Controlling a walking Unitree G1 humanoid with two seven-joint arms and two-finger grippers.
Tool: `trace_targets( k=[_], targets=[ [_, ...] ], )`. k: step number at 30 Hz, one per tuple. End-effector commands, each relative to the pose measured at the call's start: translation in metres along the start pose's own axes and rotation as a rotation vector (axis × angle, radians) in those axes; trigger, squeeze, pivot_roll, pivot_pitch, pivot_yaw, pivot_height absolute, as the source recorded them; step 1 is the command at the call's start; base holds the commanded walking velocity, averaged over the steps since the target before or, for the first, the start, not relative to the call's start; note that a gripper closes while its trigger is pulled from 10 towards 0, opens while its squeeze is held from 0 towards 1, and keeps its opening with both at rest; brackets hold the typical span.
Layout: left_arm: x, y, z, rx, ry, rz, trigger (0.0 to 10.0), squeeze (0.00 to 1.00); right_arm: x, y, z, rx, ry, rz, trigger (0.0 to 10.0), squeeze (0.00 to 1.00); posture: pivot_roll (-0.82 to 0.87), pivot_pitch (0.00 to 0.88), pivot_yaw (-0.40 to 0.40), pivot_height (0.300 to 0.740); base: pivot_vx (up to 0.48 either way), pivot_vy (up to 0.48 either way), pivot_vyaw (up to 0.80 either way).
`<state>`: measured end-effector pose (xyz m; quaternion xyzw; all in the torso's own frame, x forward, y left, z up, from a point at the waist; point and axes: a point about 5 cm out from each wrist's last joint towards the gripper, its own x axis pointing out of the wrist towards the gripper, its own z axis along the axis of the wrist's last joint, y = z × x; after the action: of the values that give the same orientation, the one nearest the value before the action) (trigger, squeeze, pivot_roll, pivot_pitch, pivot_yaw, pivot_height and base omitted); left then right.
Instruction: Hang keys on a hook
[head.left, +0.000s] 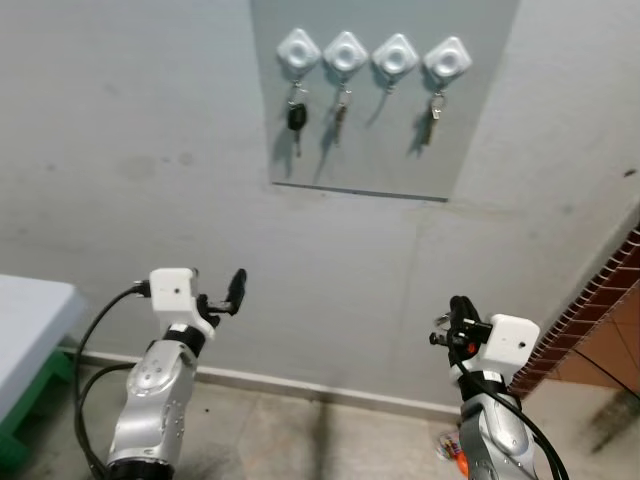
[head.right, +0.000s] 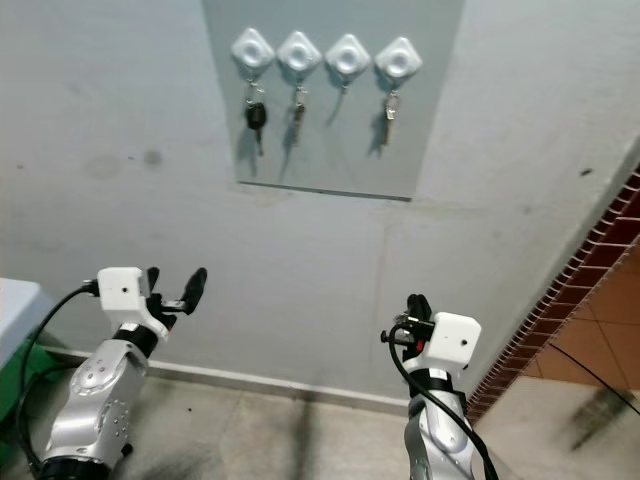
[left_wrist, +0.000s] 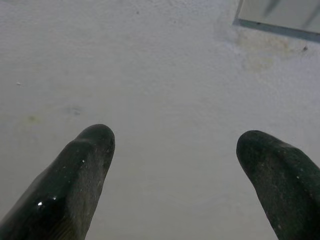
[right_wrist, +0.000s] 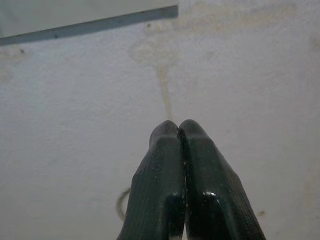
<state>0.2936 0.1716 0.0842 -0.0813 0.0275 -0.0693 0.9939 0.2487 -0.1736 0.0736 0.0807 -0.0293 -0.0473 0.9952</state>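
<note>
R gripper (head.left: 452, 318) is raised low in front of the wall, fingers (right_wrist: 172, 165) pressed together. A thin metal ring (right_wrist: 121, 202) loops out beside them, also seen as a small ring (head.left: 441, 321) at the fingertips in the head view. So it looks to be pinching a key ring, but the keys themselves are hidden by the fingers, so I can't tell which way they point or where their long axis lies.

L gripper (head.left: 228, 292) is up at about the same height, well apart, fingers (left_wrist: 82, 175) spread wide, holding nothing.

Above both is a grey panel (head.left: 470, 120) with four white hooks. Three carry keys: a black-headed key (head.left: 296, 118) on the first, keys (head.left: 340, 118) on the second, keys (head.left: 435, 112) on the fourth. All hang straight down, long axis vertical. The third hook (head.left: 395, 57) looks bare.

Step, by my read: carry phase, ring in hand, not yet hung. Next move needs the R arm lifted a good way up and in to the bare hook, ring opening lined up w/ the hook tip, then let go. The panel is well above the gripper, so the robot may need to stand closer.
</note>
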Motion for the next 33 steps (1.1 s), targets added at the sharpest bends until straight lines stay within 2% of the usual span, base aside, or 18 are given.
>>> trace_targets(
  k=[1,19,21,23,24,26,30,33],
  targets=[
    [0.003,-0.008,0.001,0.01,0.005,-0.021,10.0,0.0,0.0,-0.003,0.003,-0.003,-0.013,-0.01,10.0,0.0,-0.1,0.0,0.048,0.74,0.0,0.0,0.0],
    [0.004,-0.013,0.004,0.038,0.0,-0.053,10.0,0.0,0.001,0.001,0.003,-0.003,-0.013,0.01,10.0,0.0,-0.1,0.0,0.044,0.74,0.0,0.0,0.0],
    [0.005,-0.018,0.006,0.088,-0.001,-0.084,10.0,0.0,0.004,0.002,0.007,-0.009,-0.023,0.026,10.0,0.0,-0.1,0.0,0.043,0.74,0.0,0.0,0.0],
    [0.007,-0.03,0.014,0.164,-0.031,-0.163,10.0,0.0,0.012,0.005,0.015,-0.021,-0.045,0.062,10.0,0.0,-0.09,0.0,0.042,0.74,0.0,0.0,0.0],
    [0.007,-0.03,0.014,0.164,-0.031,-0.163,10.0,0.0,0.012,0.005,0.015,-0.021,-0.045,0.062,10.0,0.0,-0.09,0.0,0.042,0.74,0.0,0.0,0.0],
    [0.01,-0.04,0.02,0.204,-0.052,-0.216,10.0,0.0,0.018,0.007,0.022,-0.029,-0.064,0.097,10.0,0.0,-0.09,0.0,0.041,0.74,0.0,0.0,0.0],
    [0.015,-0.05,0.027,0.201,-0.056,-0.278,10.0,0.0,0.029,0.012,0.032,-0.046,-0.09,0.152,10.0,0.0,-0.09,0.0,0.043,0.74,0.0,0.0,0.0],
    [0.02,-0.057,0.038,0.229,-0.075,-0.337,10.0,0.0,0.044,0.02,0.047,-0.06,-0.129,0.234,10.0,0.0,-0.09,0.0,0.045,0.74,0.0,0.0,0.0]
  ],
)
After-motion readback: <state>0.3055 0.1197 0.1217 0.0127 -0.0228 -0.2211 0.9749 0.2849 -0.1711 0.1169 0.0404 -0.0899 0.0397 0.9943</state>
